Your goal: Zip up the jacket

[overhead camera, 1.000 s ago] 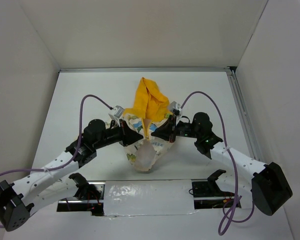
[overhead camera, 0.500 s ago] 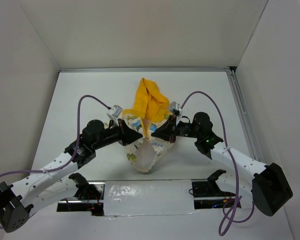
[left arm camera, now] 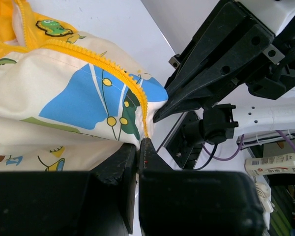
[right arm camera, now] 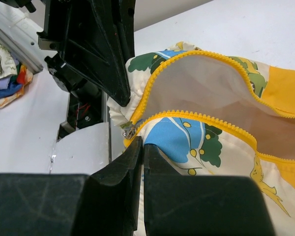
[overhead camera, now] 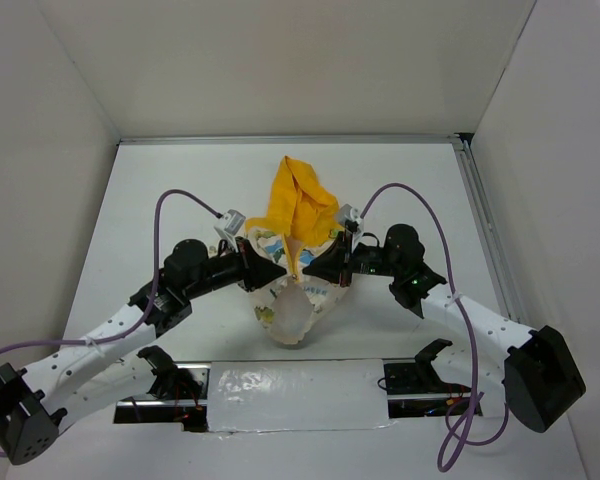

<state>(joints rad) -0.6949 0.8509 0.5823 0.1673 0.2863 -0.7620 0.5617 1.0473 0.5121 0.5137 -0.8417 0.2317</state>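
Only the right wrist shows the zipper pull (right arm camera: 128, 131) — jacket (right arm camera: 187, 142) unzipped.

The top external camera looks down from above and behind the arm bases at six o'clock, taking in the whole table (overhead camera: 160, 190). Each wrist camera looks from very near, along its own jaws, at the front edge of the jacket (left arm camera: 64, 103), which all three views share. The left wrist view catches the right gripper (left arm camera: 157, 118) at two o'clock; the right wrist view, the left gripper (right arm camera: 125, 102) at eleven.
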